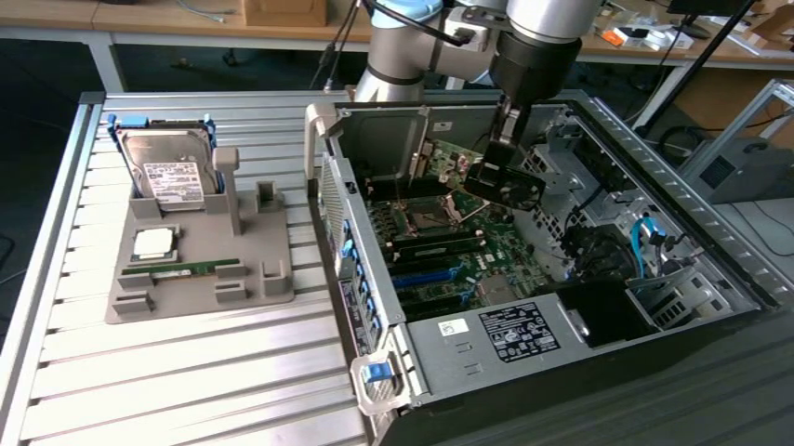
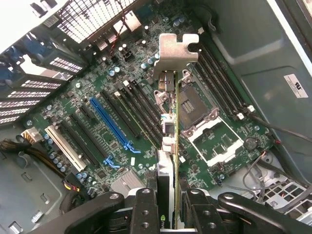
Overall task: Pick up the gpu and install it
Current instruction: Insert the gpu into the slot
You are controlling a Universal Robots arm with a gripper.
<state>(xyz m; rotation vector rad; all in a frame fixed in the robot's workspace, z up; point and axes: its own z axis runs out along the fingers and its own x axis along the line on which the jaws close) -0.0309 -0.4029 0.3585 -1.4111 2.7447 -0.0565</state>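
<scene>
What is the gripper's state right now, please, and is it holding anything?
The gripper is closed on the gpu, which it holds edge-on over the motherboard.

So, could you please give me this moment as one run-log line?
gripper: shut on gpu | gpu: edge-on above motherboard | blue slot: empty

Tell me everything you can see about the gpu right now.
The gpu is a thin dark circuit card with a green board edge, seen edge-on from the wrist, with a silver metal bracket at its far end. The gripper is clamped on it from both sides. It hangs inside the open computer case, above the motherboard; whether it touches a slot can't be told.
</scene>
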